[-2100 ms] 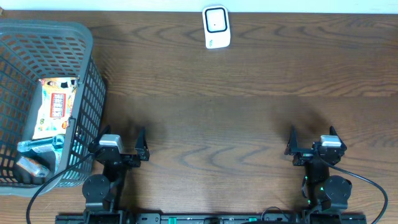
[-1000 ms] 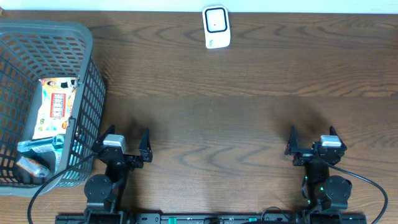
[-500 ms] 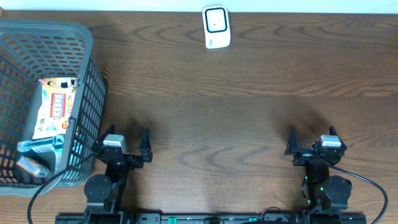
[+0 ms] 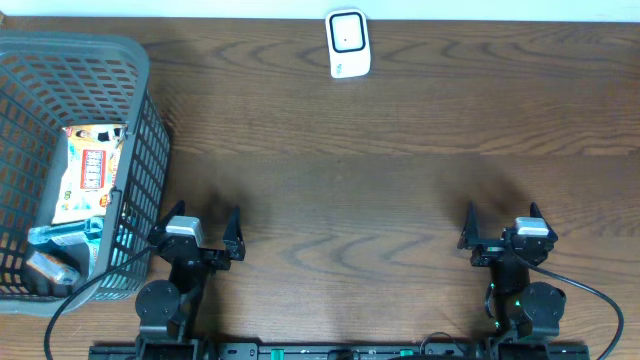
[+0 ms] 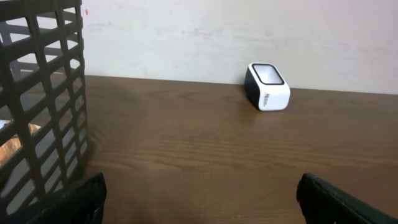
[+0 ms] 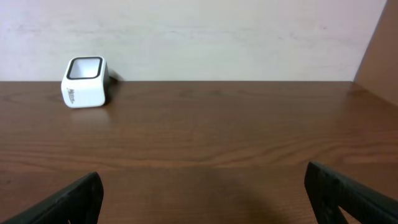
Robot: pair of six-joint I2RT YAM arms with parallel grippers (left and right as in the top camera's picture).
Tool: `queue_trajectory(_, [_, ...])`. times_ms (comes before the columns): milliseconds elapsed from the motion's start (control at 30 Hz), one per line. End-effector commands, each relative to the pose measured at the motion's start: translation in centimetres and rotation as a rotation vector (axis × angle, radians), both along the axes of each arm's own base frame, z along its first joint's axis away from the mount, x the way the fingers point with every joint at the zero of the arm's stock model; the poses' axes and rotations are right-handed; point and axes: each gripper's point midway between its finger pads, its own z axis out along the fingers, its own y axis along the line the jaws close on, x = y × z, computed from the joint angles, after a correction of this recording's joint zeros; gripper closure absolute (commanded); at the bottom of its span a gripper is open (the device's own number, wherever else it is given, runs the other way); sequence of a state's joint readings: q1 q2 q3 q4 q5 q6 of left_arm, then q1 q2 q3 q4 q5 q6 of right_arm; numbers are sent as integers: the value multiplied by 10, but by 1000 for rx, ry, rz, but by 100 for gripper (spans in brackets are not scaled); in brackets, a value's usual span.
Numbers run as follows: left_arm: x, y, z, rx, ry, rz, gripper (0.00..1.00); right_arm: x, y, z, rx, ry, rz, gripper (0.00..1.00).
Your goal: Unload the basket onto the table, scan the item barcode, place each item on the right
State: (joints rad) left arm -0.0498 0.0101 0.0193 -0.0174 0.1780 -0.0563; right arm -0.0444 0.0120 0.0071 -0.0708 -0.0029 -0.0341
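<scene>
The white barcode scanner (image 4: 348, 43) stands at the table's far edge, its dark-framed window facing up; it also shows as the scanner (image 5: 267, 87) and the scanner (image 6: 86, 83) in the wrist views. A colourful packaged item (image 4: 88, 172) lies inside the grey mesh basket (image 4: 140, 120) at the left, with a silvery item (image 4: 48, 266) below it. My left gripper (image 4: 203, 218) is held well above the table beside the basket's near corner, open and empty (image 5: 202, 205). My right gripper (image 4: 502, 215) rests at the near right, open with nothing in it (image 6: 205, 202).
The basket wall (image 5: 43, 99) rises close on the left of the left wrist view. A pale wall runs behind the table's far edge. A brown panel (image 6: 379, 56) stands at the far right of the table.
The left gripper has shifted slightly to the right compared with two seconds ago. Nothing has moved in the last second.
</scene>
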Motion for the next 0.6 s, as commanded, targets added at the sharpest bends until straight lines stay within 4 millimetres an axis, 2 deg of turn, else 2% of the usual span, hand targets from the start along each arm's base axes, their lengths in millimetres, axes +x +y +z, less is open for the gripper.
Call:
queue_trajectory(0, [-4, -13, -8, -66, 46, -66, 2, 0, -3, -2, -9, 7, -16, 1])
queue_trajectory(100, [-10, -30, 7, -124, 31, -166, 2, 0, -3, -2, -9, 7, -16, 1])
queue_trajectory(267, [-19, -44, 27, -162, 42, -254, 2, 0, -3, -2, -9, 7, -16, 1])
queue_trajectory(567, [-29, -47, 70, -173, 170, -266, 2, 0, -3, -2, -9, 7, -16, 1])
